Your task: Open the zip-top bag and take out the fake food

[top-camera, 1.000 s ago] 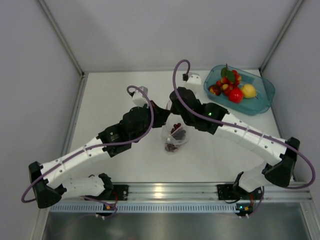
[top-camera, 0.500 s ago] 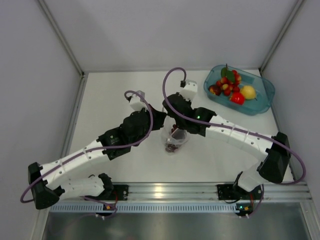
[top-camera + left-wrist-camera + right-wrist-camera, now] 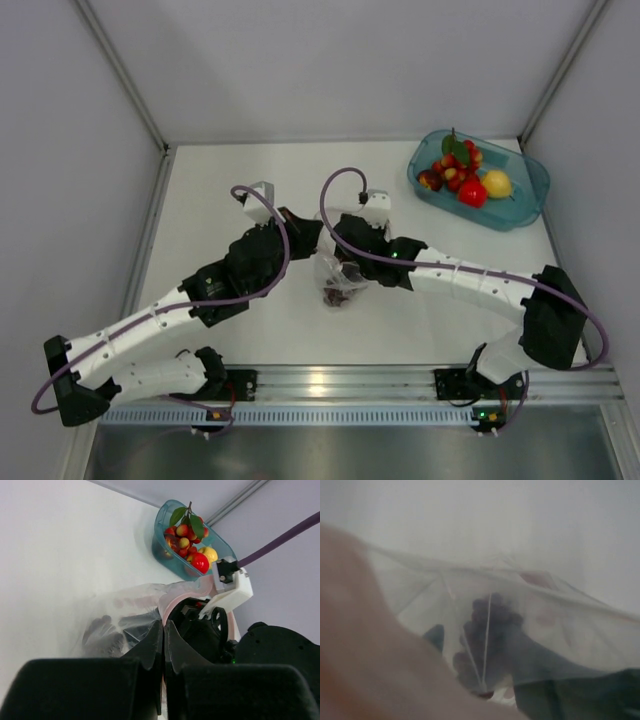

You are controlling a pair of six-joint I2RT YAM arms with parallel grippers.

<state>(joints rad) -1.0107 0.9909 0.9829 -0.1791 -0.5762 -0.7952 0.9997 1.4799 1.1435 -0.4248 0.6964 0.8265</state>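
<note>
White table (image 3: pixel 230 330), pale walls (image 3: pixel 300 70) on three sides. At mid-table, slightly toward the near edge, the clear zip-top bag (image 3: pixel 335 285) stands bunched between both arms, a dark grape bunch (image 3: pixel 102 635) inside it. The left gripper (image 3: pixel 163 630) has its fingers pressed together, pinching the bag's pink zip rim. The right gripper (image 3: pixel 345 265) is at the bag's mouth; its fingers are about half open. In the far right corner, a teal tub (image 3: pixel 530 190) holds a red apple (image 3: pixel 472 191), a yellow lemon (image 3: pixel 497 182) and leafy berries (image 3: pixel 450 165).
</note>
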